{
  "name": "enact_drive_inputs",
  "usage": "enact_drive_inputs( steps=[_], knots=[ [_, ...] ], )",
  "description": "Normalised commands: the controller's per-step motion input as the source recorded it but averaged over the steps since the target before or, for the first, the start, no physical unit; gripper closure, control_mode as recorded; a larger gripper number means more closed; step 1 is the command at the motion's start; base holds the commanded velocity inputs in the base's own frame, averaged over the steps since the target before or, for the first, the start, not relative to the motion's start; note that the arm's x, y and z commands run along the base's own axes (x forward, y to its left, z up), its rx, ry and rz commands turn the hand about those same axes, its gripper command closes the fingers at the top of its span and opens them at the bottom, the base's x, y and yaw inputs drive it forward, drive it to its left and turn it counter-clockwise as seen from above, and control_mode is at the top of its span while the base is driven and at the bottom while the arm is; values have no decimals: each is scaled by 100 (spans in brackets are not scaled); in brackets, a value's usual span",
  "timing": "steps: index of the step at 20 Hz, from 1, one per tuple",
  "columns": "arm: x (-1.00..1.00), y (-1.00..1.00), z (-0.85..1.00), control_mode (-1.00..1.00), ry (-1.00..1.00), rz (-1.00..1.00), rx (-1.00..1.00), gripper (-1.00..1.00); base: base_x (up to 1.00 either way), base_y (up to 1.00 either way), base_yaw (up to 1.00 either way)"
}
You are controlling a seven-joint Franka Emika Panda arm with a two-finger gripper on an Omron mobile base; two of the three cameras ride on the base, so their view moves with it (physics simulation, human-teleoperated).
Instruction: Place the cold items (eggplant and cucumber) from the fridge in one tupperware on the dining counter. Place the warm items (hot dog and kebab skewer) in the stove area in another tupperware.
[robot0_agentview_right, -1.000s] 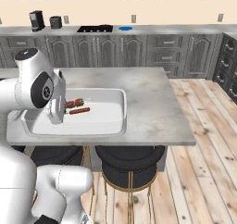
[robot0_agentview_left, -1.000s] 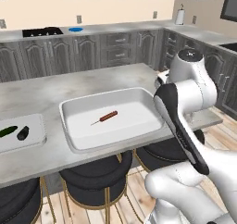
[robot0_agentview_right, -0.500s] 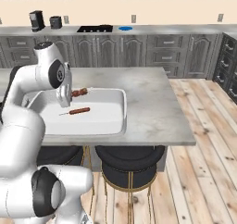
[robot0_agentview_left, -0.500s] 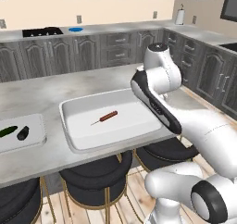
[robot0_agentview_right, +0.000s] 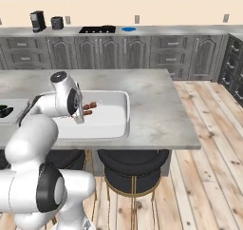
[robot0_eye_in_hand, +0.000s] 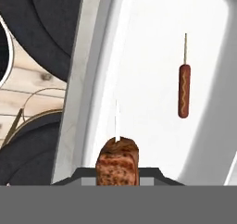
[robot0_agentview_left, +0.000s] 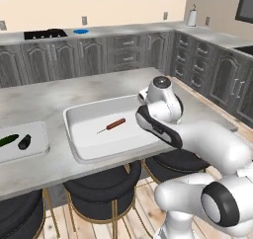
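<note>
Item: kebab skewer (robot0_eye_in_hand: 117, 160). Carried by the pincer (robot0_eye_in_hand: 117, 172), whose jaws are pinched on the grilled meat; the thin stick runs forward out of the grip, away from the hand. In the right base view the skewer (robot0_agentview_right: 88, 109) hangs over the middle to right part of the large white tupperware (robot0_agentview_right: 121, 122).

Item: hot dog (robot0_eye_in_hand: 184, 90) on its own stick, lying flat on the tupperware floor (robot0_eye_in_hand: 152, 56). In the hand view it sits ahead and to the right of the pincer, its long axis running roughly parallel to the kebab's stick. In the left base view it lies mid-tray (robot0_agentview_left: 116, 124), slanted.

Item: second, smaller tupperware (robot0_agentview_left: 42, 146) at the far left of the table (robot0_agentview_left: 44, 97), well apart, holding the cucumber (robot0_agentview_left: 8, 140) and the dark eggplant (robot0_agentview_left: 24, 142).

Relation governing the coming move, as judged: the kebab is already above the warm-items tray, near its rim on the stool side; release calls for a short drop inward.

Room: bare tray floor lies between pincer and hot dog. The rim (robot0_eye_in_hand: 81, 89) on the left of the hand view is the edge to keep clear of; beyond it are stools (robot0_eye_in_hand: 44, 28) and floor.
</note>
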Motion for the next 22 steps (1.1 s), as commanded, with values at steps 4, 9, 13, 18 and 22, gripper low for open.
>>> enact_drive_inputs(
  steps=[4, 9, 13, 18, 22],
  knots=[
    [86, -1, -39, -100, 6, 9, 4, 100, 0, 0, 0],
    [88, -11, -10, -100, 12, 13, 11, 100, 0, 0, 0],
    [89, 0, 0, -100, 12, 9, 9, 100, 0, 0, 0],
    [81, 15, -11, -100, 27, 3, 0, 100, 0, 0, 0],
    [56, 21, -12, -100, 34, 0, 0, 100, 0, 0, 0]
  ],
)
